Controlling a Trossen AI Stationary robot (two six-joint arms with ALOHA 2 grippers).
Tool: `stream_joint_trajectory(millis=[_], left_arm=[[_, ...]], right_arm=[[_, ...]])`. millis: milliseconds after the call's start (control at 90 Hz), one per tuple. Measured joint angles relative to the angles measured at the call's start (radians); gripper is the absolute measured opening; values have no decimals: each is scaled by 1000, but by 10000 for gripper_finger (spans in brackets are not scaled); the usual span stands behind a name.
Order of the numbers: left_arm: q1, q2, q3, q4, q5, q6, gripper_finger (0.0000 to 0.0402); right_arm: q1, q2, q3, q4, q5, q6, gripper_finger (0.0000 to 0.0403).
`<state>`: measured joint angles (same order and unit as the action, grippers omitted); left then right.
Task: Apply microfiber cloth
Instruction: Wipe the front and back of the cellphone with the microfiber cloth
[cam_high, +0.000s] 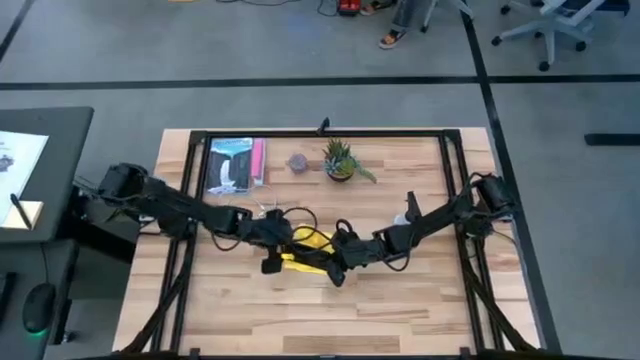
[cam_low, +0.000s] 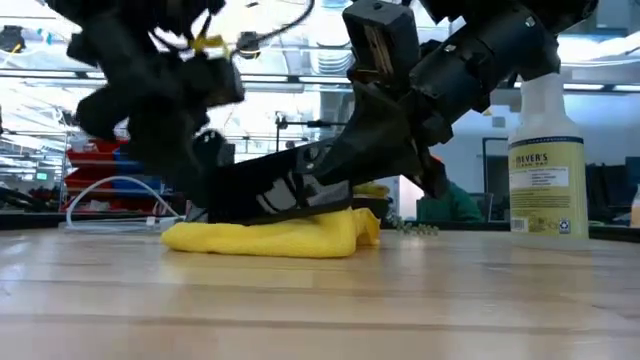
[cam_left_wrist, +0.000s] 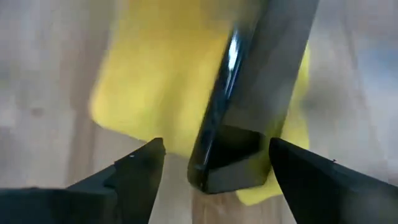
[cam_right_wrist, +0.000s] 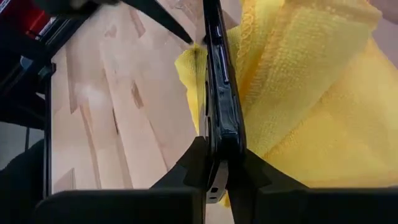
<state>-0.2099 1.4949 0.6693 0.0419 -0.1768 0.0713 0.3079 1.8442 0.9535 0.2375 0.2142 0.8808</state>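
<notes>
The yellow microfiber cloth (cam_low: 270, 238) lies bunched on the wooden table near its middle (cam_high: 312, 240). A black smartphone (cam_low: 285, 190) slants over it, and my right gripper (cam_right_wrist: 217, 168) is shut on the phone. In the low view the phone's lower end is down at the cloth's top. My left gripper (cam_left_wrist: 214, 165) comes in from the table's left and is open. Its fingers stand on either side of the phone's free end (cam_left_wrist: 224, 171), with a gap showing on each side. My right gripper pinches the smartphone between its two fingers, one on each flat face near one end (cam_right_wrist: 219, 149). The phone shows edge-on between them. The fingers come in slanting down from the table's right. The phone is tilted, its held end high (cam_low: 365, 165) and its other end low over the cloth.
A spray bottle (cam_low: 545, 160) stands to the right, behind the arms. A small potted plant (cam_high: 340, 160), a grey lump (cam_high: 297, 162) and a flat package (cam_high: 232, 165) sit along the far edge. Black frame rails (cam_high: 455, 190) border the table. Bare wood lies toward the near edge.
</notes>
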Motion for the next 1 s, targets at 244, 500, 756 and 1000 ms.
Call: stream_joint_trajectory(millis=[244, 500, 756, 1000], left_arm=[[-30, 30, 0, 34, 43, -16, 203], [-33, 27, 0, 60, 44, -43, 123], [-54, 24, 0, 67, 46, -83, 18], [-86, -86, 0, -32, -57, -203, 11]], right_arm=[[1, 0, 0, 0, 0, -10, 20], [2, 0, 1, -2, 9, -71, 21], [1, 0, 1, -51, 20, -214, 58], [-17, -27, 10, -272, 11, -299, 165]])
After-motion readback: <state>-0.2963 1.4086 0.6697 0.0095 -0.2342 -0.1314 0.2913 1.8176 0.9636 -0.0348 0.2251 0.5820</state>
